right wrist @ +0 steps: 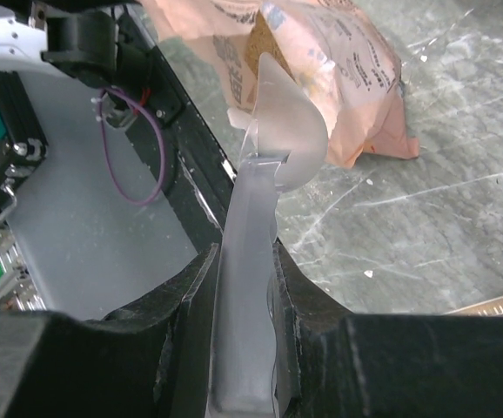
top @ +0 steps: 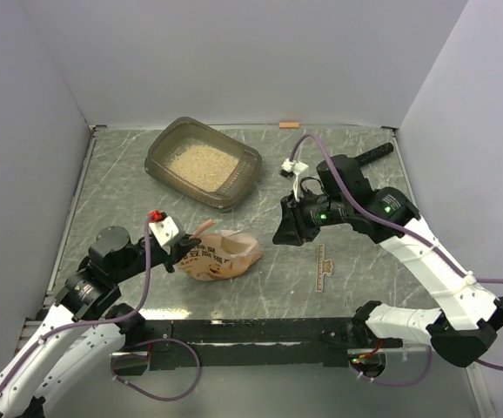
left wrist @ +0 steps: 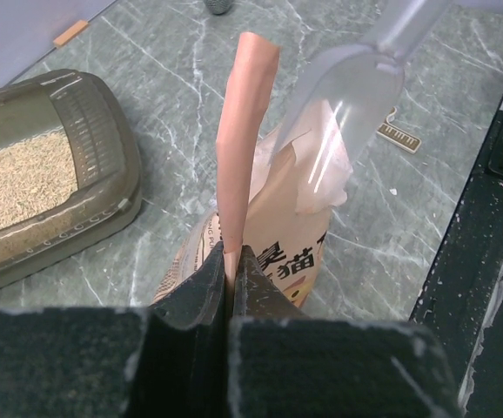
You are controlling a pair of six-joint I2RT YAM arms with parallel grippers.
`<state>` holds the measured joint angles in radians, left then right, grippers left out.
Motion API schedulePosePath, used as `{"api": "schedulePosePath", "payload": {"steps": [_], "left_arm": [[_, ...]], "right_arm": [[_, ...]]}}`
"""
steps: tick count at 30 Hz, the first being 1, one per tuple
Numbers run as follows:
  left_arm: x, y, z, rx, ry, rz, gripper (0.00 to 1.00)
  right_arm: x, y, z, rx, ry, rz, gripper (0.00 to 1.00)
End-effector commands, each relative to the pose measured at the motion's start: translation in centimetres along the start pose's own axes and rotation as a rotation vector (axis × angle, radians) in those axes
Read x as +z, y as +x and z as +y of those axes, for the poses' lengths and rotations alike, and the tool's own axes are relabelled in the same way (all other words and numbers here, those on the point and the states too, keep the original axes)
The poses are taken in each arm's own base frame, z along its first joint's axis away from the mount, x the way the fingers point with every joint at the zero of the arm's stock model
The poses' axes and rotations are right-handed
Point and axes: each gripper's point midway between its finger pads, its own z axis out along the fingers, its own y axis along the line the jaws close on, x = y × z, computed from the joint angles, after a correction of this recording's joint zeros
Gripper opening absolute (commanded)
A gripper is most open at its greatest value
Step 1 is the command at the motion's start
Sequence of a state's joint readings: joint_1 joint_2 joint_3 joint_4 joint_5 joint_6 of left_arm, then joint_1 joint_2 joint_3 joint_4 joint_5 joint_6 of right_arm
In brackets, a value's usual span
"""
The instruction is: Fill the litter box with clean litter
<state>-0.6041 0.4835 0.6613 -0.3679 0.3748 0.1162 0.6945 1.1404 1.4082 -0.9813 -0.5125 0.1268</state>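
Scoop [left wrist: 343,104] tip at pouch [left wrist: 273,231] mouth edge.

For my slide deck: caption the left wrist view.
Left gripper pinches the orange pouch by its flap, clear scoop at its mouth; litter box beside holds beige litter.

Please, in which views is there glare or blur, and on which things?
Left wrist view: white glare streaks on the clear scoop; the dark jaws at the bottom are soft. Right wrist view: the scoop handle between the jaws is blurred, the pouch sharper. Top external view: sharp, with a bright glare patch on the table's front edge by the left arm.
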Motion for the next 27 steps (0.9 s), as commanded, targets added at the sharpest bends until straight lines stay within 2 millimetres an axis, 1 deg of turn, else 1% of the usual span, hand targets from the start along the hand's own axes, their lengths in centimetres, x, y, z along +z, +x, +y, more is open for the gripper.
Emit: {"api": "schedulePosePath", "payload": {"steps": [1, 2, 6, 8, 10, 11, 12, 13, 15, 16, 17, 18, 20, 21, 22, 24, 27], "left_arm": [[0.3, -1.1, 0.6, -0.009, -0.03, -0.026, 0.01], [0.5, -1.1, 0.8, -0.006, -0.036, -0.028, 0.01], [1.0, -1.2, 0.7, -0.02, -0.02, -0.035, 0.01], [1.2, -1.1, 0.5, -0.02, -0.008, -0.039, 0.01], [1.1, -1.6, 0.1, -0.008, 0.013, -0.068, 0.01], [1.2, -1.5, 0.0, -0.006, 0.014, -0.076, 0.01], [1.0, -2.0, -0.1, 0.003, 0.016, -0.104, 0.01], [1.0, -1.6, -0.2, -0.001, 0.018, -0.106, 0.01], [0.7, -2.0, -0.2, -0.006, 0.008, -0.136, 0.01], [0.7, -1.7, -0.2, -0.013, 0.005, -0.136, 0.01], [0.7, -1.6, -0.2, -0.019, 0.004, -0.137, 0.01], [0.7, -1.6, -0.3, -0.031, 0.006, -0.142, 0.01], [0.8, -1.5, -0.4, -0.04, 0.007, -0.143, 0.01], [0.8, -1.5, -0.4, -0.044, 0.007, -0.145, 0.01], [0.8, -1.4, -0.5, -0.047, 0.009, -0.143, 0.01], [0.9, -1.5, -0.8, -0.048, 0.024, -0.145, 0.01], [1.2, -1.2, -1.1, -0.053, 0.031, -0.13, 0.01]], "right_arm": [[-0.8, 0.1, 0.6, -0.037, -0.005, 0.014, 0.0], [-0.6, 0.3, 0.5, -0.036, -0.006, 0.032, 0.0], [0.3, 0.4, 0.0, -0.017, 0.003, 0.076, 0.0], [1.2, 0.4, -0.5, 0.014, 0.015, 0.104, 0.0], [2.2, 0.3, -1.0, 0.034, 0.022, 0.125, 0.0], [2.6, 0.3, -1.2, 0.057, 0.032, 0.131, 0.0], [2.9, 0.0, -1.4, 0.065, 0.038, 0.128, 0.0], [3.6, 0.0, -1.7, 0.095, 0.045, 0.138, 0.0], [4.1, -0.5, -1.8, 0.116, 0.048, 0.14, 0.0], [4.7, -0.4, -2.1, 0.144, 0.057, 0.162, 0.0], [4.9, -0.4, -2.3, 0.156, 0.064, 0.174, 0.0], [4.9, -0.8, -2.1, 0.161, 0.062, 0.176, 0.0], [5.4, -0.4, -2.4, 0.197, 0.077, 0.227, 0.0], [5.3, -0.8, -2.3, 0.204, 0.077, 0.225, 0.0], [5.5, -0.2, -2.5, 0.234, 0.09, 0.269, 0.0], [5.6, -0.3, -3.1, 0.242, 0.13, 0.297, 0.0], [5.3, 0.7, -3.9, 0.271, 0.186, 0.364, 0.0]]}}
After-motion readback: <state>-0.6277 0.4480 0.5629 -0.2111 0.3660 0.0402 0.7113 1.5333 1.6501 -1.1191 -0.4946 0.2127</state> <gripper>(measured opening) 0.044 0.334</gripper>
